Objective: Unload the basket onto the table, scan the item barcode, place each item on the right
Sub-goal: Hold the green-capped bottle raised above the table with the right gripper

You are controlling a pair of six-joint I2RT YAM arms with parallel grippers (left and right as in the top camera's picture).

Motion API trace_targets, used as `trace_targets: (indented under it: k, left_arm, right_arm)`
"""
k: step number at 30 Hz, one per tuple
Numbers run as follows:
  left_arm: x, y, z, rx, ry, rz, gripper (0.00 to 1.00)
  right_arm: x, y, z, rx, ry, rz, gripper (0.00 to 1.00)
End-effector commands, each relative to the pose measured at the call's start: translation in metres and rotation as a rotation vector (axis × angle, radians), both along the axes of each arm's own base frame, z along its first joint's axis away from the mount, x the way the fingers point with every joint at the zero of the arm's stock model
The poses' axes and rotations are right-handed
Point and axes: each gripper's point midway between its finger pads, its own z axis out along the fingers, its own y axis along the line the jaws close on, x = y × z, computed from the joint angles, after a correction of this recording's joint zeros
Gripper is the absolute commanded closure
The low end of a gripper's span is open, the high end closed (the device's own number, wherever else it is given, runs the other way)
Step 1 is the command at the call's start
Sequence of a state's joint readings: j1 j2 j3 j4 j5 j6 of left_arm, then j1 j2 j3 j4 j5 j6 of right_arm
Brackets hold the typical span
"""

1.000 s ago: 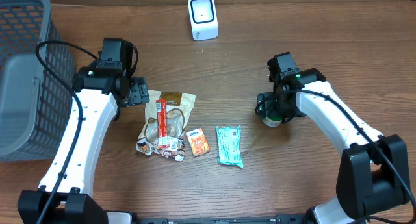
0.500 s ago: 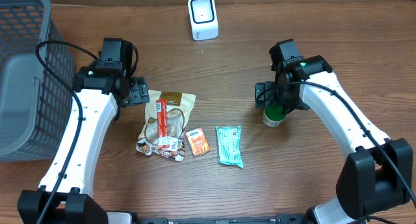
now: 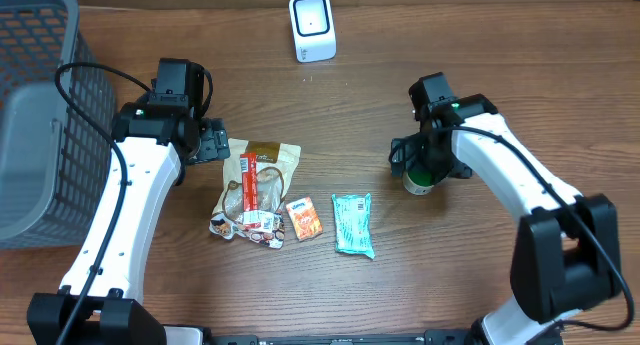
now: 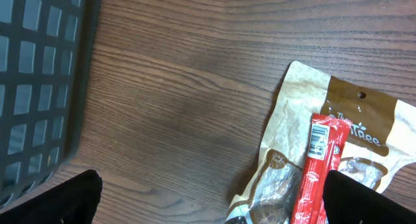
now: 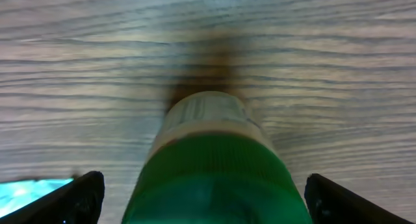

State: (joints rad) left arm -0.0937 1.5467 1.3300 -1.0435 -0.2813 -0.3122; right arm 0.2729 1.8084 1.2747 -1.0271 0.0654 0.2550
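Note:
A small bottle with a green cap [image 3: 419, 182] stands upright on the wooden table at the right. My right gripper [image 3: 423, 169] hovers over it, open. In the right wrist view the green cap [image 5: 214, 178] fills the space between the two dark fingertips [image 5: 73, 198], and neither visibly touches it. A white barcode scanner [image 3: 311, 27] stands at the back centre. My left gripper [image 3: 220, 145] is open and holds nothing, just left of a brown snack pouch [image 3: 262, 175]. The left wrist view shows that pouch [image 4: 351, 113] with a red stick pack [image 4: 322, 165] lying on it.
A grey mesh basket [image 3: 40, 105] fills the far left; its wall [image 4: 39, 74] shows in the left wrist view. An orange packet [image 3: 304, 218] and a teal packet [image 3: 353, 223] lie in the front middle, beside the snack pouch.
My right arm has shifted slightly above the bottle, first right, then back left. The bottle has stayed in place. The left arm has not moved.

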Motion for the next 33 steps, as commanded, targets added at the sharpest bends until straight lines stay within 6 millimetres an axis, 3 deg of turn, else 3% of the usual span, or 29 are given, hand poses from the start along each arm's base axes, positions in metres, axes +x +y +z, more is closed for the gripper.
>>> trace_targets:
  k: [1,31,33]
  left_arm:
    - [0.001,0.002,0.000,0.010,0.001,0.004,0.00]
    - [0.001,0.002,0.000,0.010,0.001,0.003,0.00]
    - [0.001,0.002,0.000,0.010,0.001,0.004,0.00]
  right_arm:
    - [0.002,-0.007,-0.007,-0.032,0.002,-0.015,0.01]
    - [0.000,-0.006,-0.029,-0.019,-0.014,-0.012,0.00]
    - [-0.001,-0.007,-0.030,-0.021,-0.008,-0.012,0.06]
